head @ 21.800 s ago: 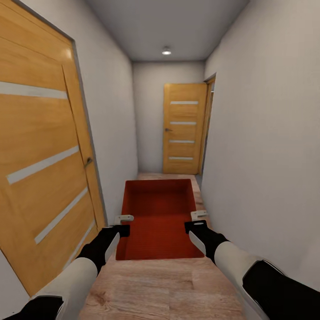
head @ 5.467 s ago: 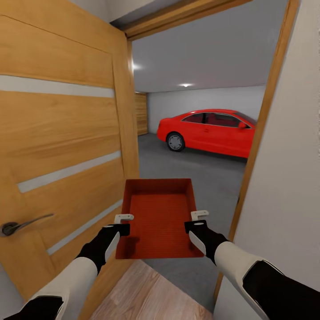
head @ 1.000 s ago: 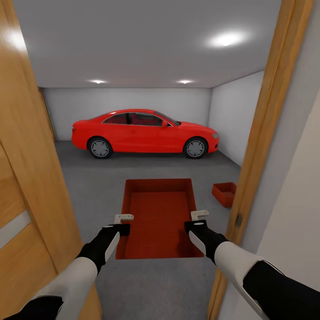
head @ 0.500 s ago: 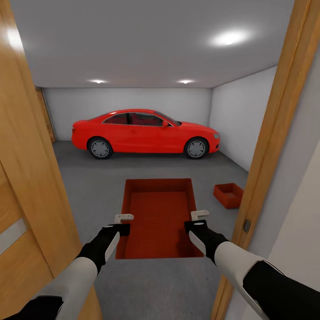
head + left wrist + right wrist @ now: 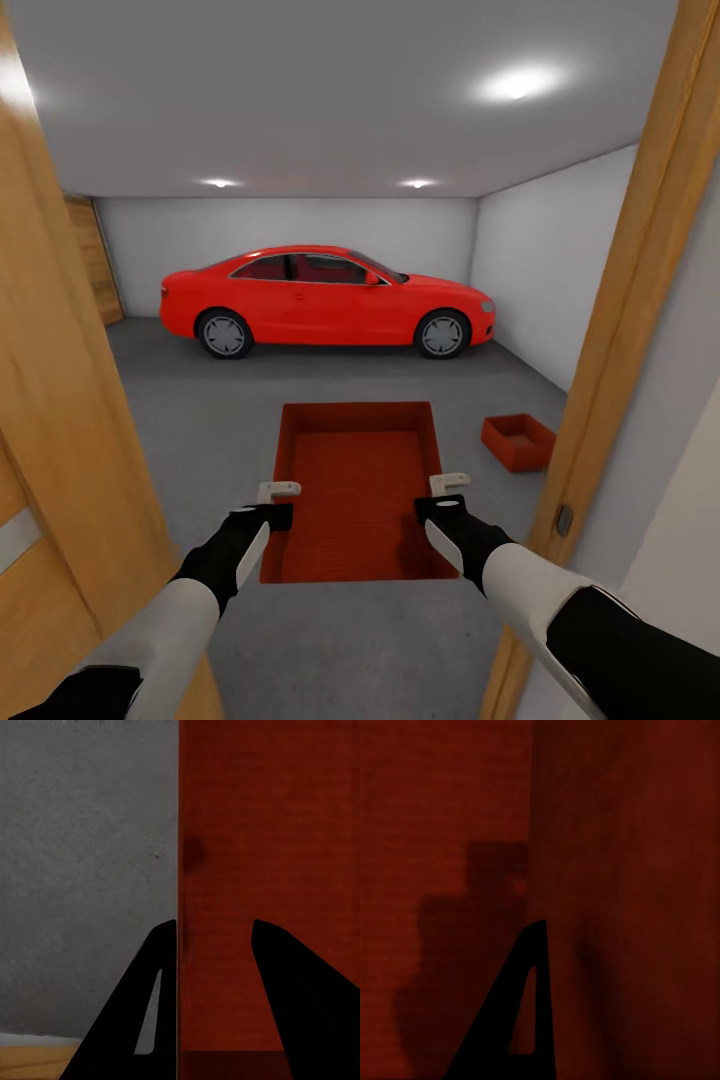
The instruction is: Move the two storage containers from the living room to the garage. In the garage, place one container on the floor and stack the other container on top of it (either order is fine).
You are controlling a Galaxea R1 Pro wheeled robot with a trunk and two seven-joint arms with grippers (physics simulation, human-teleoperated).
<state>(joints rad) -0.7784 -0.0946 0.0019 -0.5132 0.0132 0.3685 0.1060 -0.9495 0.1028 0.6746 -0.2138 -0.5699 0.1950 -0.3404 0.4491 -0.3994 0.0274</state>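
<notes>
Garage floor (image 5: 200, 400): two containers (one (image 5: 358, 490) carried, one (image 5: 518, 441) grounded)

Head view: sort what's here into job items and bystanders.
Job: carried container, held by left gripper and right gripper; second container resting on garage floor.
Bystanders: red car, wooden door, door frame.

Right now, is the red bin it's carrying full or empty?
Empty: the head view looks straight into the carried bin and shows only its bare ribbed bottom.
</notes>
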